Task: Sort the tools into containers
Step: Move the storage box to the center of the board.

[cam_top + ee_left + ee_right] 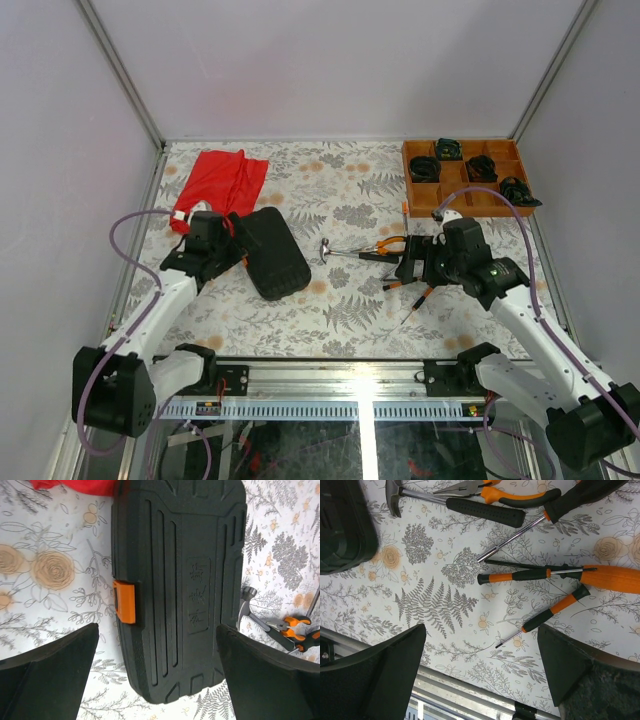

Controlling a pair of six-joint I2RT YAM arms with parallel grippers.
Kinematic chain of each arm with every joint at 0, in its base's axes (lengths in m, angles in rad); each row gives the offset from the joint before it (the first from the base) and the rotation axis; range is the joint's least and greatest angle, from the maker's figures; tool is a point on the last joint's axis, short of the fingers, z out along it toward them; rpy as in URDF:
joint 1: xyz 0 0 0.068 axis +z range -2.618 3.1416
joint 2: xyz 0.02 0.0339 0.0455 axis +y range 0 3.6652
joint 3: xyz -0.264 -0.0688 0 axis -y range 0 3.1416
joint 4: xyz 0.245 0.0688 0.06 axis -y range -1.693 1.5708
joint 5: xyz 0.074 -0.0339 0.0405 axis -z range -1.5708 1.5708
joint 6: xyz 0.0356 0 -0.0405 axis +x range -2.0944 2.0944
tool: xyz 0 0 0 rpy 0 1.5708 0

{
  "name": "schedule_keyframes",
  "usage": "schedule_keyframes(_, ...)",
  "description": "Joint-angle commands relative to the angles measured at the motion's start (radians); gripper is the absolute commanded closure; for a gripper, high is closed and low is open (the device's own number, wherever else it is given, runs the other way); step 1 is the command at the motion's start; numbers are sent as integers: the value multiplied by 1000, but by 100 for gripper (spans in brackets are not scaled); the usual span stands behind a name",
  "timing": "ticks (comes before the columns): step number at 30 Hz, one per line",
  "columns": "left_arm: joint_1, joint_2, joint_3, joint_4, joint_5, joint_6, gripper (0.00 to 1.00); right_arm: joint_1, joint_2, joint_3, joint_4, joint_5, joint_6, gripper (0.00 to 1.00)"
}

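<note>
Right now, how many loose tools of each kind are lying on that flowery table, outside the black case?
hammer: 1
pliers: 1
screwdrivers: 5
Total: 7 loose tools

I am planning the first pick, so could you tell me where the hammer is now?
In the top view the hammer lies mid-table, its head just right of the closed black case and its handle beside the pliers.
</note>
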Motion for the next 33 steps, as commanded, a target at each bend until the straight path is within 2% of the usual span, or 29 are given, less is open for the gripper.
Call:
schedule_keyframes(1, 9, 98, -10, 176, 30, -4, 0, -3, 0, -7, 46, -64, -24, 0)
schedule_keyframes(10, 8, 217, -29, 258, 6, -3, 2, -2, 6, -12, 59, -107, -21, 0)
schedule_keyframes(20, 7, 266, -92, 319, 44, 6, 23, -2, 13, 16, 61, -110, -18, 2)
schedule_keyframes(24, -1, 264, -128, 334, 73, 12, 28, -2, 18, 17, 63, -109, -16, 3)
schedule_keyframes(33, -141, 267, -150, 342, 78, 26, 35, -2, 15, 1, 73, -122, -5, 3)
